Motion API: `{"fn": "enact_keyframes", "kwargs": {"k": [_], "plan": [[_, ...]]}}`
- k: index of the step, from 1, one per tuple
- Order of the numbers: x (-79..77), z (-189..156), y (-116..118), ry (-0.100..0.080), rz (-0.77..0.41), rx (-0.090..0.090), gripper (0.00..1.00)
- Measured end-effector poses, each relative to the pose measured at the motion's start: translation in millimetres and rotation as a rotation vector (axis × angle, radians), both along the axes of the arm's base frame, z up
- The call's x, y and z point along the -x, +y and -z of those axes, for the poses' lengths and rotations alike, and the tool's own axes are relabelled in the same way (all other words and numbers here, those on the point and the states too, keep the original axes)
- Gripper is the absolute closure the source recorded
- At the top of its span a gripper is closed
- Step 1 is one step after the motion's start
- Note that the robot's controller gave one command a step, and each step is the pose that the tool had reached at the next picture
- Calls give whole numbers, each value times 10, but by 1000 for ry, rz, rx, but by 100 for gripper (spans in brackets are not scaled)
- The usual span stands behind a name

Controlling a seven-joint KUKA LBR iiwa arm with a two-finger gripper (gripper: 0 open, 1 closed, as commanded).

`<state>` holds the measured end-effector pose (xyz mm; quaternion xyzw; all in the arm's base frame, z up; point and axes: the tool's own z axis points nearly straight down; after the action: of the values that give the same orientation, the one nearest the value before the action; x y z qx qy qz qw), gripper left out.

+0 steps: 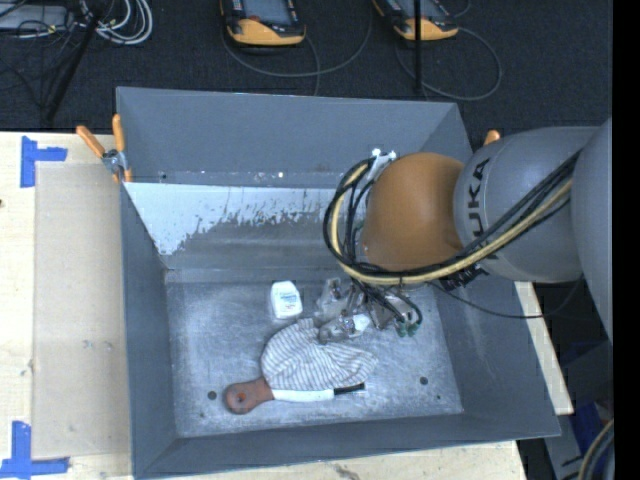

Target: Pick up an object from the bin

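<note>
Orange wrist cover (415,208) over pincer (345,320); pincer at striped cloth (305,363) upper edge; how far open, cannot tell.

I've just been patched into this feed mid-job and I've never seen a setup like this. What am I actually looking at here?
You have one camera, looking down into a grey metal bin from above and a little to one side. The big grey shape coming in from the right is the robot arm. The orange dome and the looped cables are part of its wrist, not loose items.

Below the dome is the claw, low in the bin at the upper edge of a crumpled striped cloth. Just left of the claw lies a small white box-like item. Along the cloth's lower edge lies a utensil with a brown rounded end and a white handle.

From this angle I cannot tell whether the claw has hold of anything.
</note>
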<state>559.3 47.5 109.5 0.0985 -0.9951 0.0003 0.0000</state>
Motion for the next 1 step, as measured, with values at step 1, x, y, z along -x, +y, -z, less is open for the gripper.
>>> {"fn": "enact_keyframes", "kwargs": {"k": [1], "plan": [[-158, -283, -186, -4, 14, -2, 100]]}}
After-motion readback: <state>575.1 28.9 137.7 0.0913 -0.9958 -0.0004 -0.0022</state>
